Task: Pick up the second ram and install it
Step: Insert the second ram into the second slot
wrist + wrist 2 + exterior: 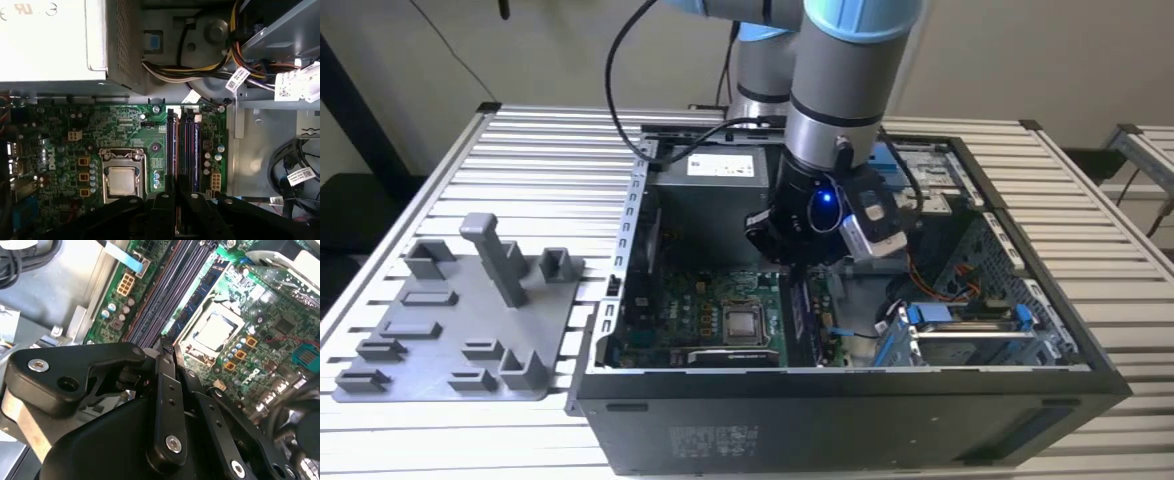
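Tool (166, 347), black linkage fingers narrow, probably pinching the thin blackish second ram stick (165, 342) edge-on, just above the motherboard's long dark slots (181, 145). Keep it parallel w/ slot, press evenly.

Soft even light, dim case interior, perhaps slight close-range blur

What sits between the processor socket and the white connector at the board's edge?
The parallel memory slots lie between the processor socket and the white connector, as the first wrist view shows.
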Tool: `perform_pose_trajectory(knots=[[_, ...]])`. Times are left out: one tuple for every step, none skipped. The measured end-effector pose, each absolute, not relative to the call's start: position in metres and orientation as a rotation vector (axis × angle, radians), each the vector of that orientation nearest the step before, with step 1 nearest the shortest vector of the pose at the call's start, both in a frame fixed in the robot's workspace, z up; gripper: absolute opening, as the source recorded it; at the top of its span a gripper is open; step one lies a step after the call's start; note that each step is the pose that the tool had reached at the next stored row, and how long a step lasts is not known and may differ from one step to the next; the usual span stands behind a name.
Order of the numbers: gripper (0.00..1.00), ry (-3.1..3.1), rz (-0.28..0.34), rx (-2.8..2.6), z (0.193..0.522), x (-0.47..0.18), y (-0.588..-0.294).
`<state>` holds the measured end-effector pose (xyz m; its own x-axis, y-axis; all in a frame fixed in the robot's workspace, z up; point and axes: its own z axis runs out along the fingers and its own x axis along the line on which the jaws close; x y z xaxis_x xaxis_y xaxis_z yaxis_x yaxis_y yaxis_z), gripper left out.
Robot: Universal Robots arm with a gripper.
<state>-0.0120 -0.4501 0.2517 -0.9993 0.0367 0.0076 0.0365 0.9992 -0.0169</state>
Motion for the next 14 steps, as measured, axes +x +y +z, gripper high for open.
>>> perform_pose_trajectory(knots=[[0.14, -3.133, 0.026, -0.058, 0.250, -0.012, -0.451], [0.14, -3.133, 0.026, -0.059, 0.248, -0.012, -0.451], [0.14, -3.133, 0.026, -0.061, 0.246, -0.012, -0.451], [0.14, -3.133, 0.026, -0.067, 0.245, -0.012, -0.452], [0.14, -3.132, 0.026, -0.079, 0.243, -0.012, -0.452], [0.14, -3.132, 0.026, -0.093, 0.242, -0.012, -0.452], [0.14, -3.132, 0.026, -0.106, 0.241, -0.012, -0.452], [0.14, -3.131, 0.026, -0.118, 0.239, -0.012, -0.452], [0.14, -3.131, 0.027, -0.123, 0.238, -0.012, -0.452], [0.14, -3.131, 0.029, -0.123, 0.238, -0.012, -0.452], [0.14, -3.131, 0.031, -0.123, 0.237, -0.012, -0.452], [0.14, -3.131, 0.031, -0.123, 0.237, -0.012, -0.453], [0.14, -3.131, 0.031, -0.122, 0.236, -0.012, -0.453], [0.14, -3.131, 0.032, -0.122, 0.235, -0.012, -0.454]])
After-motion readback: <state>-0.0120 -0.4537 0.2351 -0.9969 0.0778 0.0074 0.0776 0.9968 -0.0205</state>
